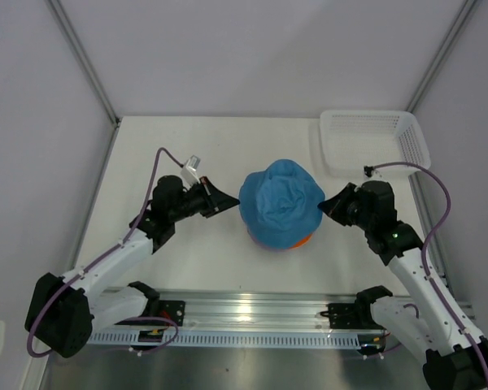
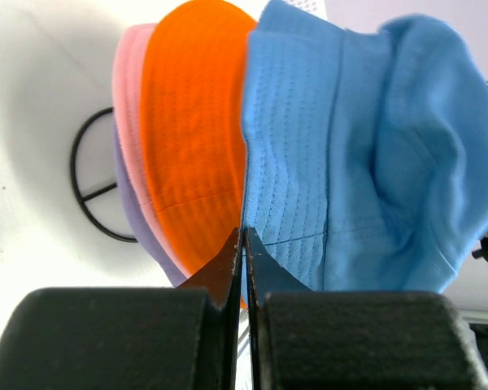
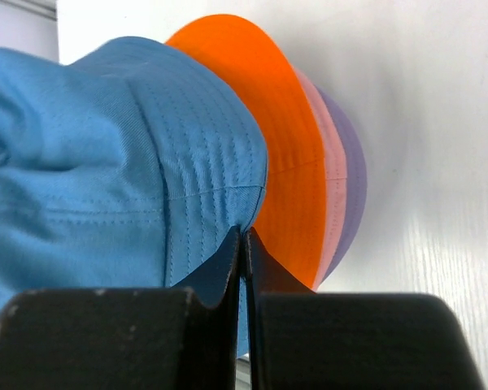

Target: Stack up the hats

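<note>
The blue hat (image 1: pixel 281 201) lies on top of a pile at the table's middle. Under it show the rims of the orange hat (image 1: pixel 303 240) and the lavender hat (image 1: pixel 267 244). In the left wrist view the blue hat (image 2: pixel 366 146) covers the orange hat (image 2: pixel 191 130), the pink hat (image 2: pixel 126 97) and the lavender hat (image 2: pixel 134 219). My left gripper (image 1: pixel 234 203) (image 2: pixel 245 231) is shut on the blue brim's left edge. My right gripper (image 1: pixel 322 205) (image 3: pixel 243 230) is shut on the blue hat's (image 3: pixel 106 162) right brim, beside the orange (image 3: pixel 285 146), pink (image 3: pixel 333 171) and lavender (image 3: pixel 354 171) brims.
A black wire stand (image 2: pixel 81 162) shows its ring base under the pile. A white mesh basket (image 1: pixel 415 142) sits at the back right corner. White walls close in the table on the left, back and right.
</note>
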